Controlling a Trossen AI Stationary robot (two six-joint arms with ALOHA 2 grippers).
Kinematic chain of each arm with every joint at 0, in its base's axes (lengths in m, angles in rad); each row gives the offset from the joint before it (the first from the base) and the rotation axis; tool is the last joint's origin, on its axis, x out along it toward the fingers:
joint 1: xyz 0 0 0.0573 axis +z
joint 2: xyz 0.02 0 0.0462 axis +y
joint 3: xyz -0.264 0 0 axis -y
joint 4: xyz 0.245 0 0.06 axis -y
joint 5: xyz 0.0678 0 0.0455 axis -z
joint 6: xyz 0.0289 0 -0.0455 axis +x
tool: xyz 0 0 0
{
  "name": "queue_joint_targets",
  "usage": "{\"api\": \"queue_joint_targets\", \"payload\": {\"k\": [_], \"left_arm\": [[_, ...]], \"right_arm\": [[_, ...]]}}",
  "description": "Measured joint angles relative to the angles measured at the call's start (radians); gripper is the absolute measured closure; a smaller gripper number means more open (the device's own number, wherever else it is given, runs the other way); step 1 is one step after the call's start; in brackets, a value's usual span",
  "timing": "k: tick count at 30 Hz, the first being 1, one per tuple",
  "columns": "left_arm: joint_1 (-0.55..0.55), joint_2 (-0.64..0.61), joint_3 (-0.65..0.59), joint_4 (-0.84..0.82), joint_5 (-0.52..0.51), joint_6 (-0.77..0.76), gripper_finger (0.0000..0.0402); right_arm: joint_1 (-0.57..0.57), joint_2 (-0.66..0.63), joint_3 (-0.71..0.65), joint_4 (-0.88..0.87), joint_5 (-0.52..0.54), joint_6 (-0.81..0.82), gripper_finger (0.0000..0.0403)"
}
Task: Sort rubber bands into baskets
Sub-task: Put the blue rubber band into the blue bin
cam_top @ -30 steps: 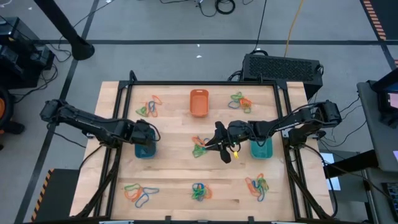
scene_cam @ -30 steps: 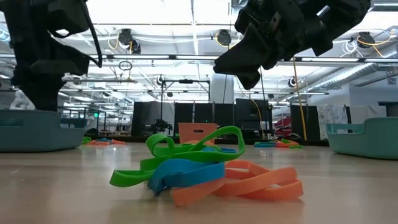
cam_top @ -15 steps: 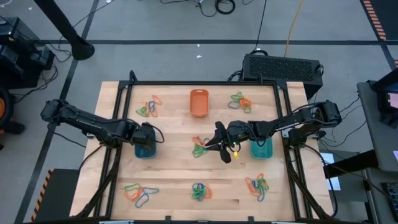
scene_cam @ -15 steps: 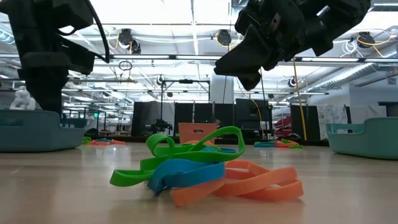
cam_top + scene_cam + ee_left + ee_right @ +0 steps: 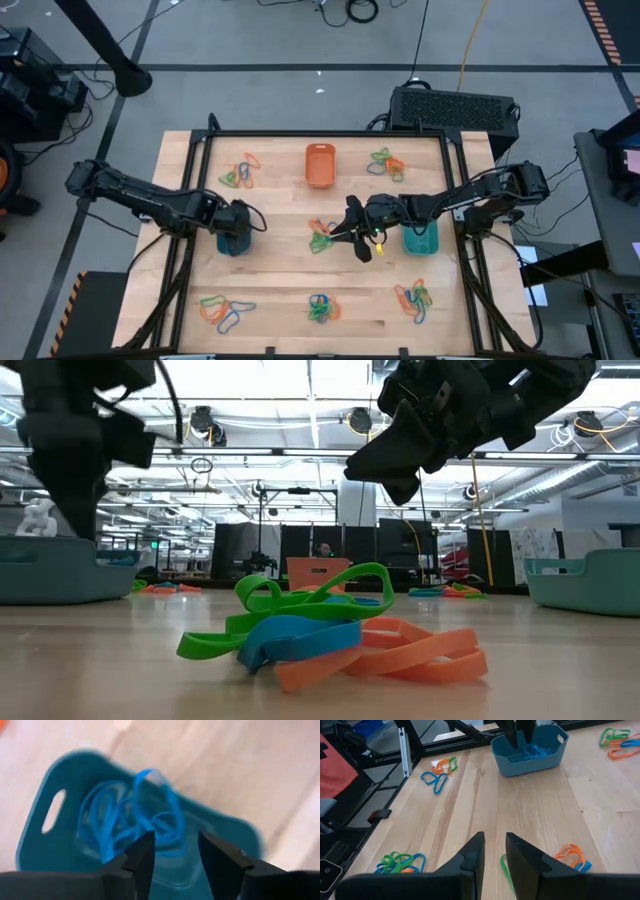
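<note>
A pale wooden table (image 5: 280, 290) with a black frame along its edges stands on a grey floor, a black box behind its far right corner; the low view looks across it into a large hall with ceiling lights.

The left gripper (image 5: 172, 855) hangs directly over the blue basket (image 5: 232, 241) at the left-middle of the table. Its fingers stand apart with a clear gap and nothing between them, and a tangle of blue bands (image 5: 135, 817) lies inside the basket below.

The right gripper (image 5: 493, 851) hovers near the table's centre, just beside a small mixed pile of bands (image 5: 322, 236). Its fingers are parted by a narrow gap with bare wood and a bit of a green band on the table showing between them. The teal basket (image 5: 420, 238) sits just behind this arm's wrist, near the right edge.

The orange basket (image 5: 319, 165) sits at the far middle, well apart from both arms.

Loose piles of orange, green and blue bands lie near the far left (image 5: 240, 172), far right (image 5: 386, 162), near left (image 5: 224, 310), near middle (image 5: 322, 307) and near right (image 5: 414, 296). Open wood lies between the two arms and between the centre pile and the near row.
</note>
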State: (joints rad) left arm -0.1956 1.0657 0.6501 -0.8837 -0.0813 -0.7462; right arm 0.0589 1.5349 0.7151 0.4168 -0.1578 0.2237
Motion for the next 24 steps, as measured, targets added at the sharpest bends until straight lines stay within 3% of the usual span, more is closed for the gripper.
{"api": "queue_joint_targets", "payload": {"k": [9, 16, 18, 22, 24], "left_arm": [[-0.005, 0.0, 0.15, -0.003, 0.0, 0.05, 0.0244], [-0.093, 0.007, 0.16, 0.19, 0.085, 0.105, 0.0244], [-0.12, 0.016, 0.16, 0.248, 0.06, 0.147, 0.0244], [-0.153, 0.061, 0.153, 0.398, -0.093, 0.255, 0.0244], [-0.154, 0.104, 0.143, 0.473, -0.086, 0.316, 0.0244]], "right_arm": [[0.0, 0.0, 0.0, 0.0, 0.0, 0.015, 0.0332], [0.0, 0.0, 0.0, 0.0, 0.0, 0.022, 0.0332], [0.0, 0.0, 0.0, -0.004, 0.0, 0.019, 0.0332], [0.0, 0.0, 0.0, -0.072, 0.023, 0.033, 0.0332], [0.0, 0.0, 0.0, -0.14, 0.054, 0.043, 0.0332]]}}
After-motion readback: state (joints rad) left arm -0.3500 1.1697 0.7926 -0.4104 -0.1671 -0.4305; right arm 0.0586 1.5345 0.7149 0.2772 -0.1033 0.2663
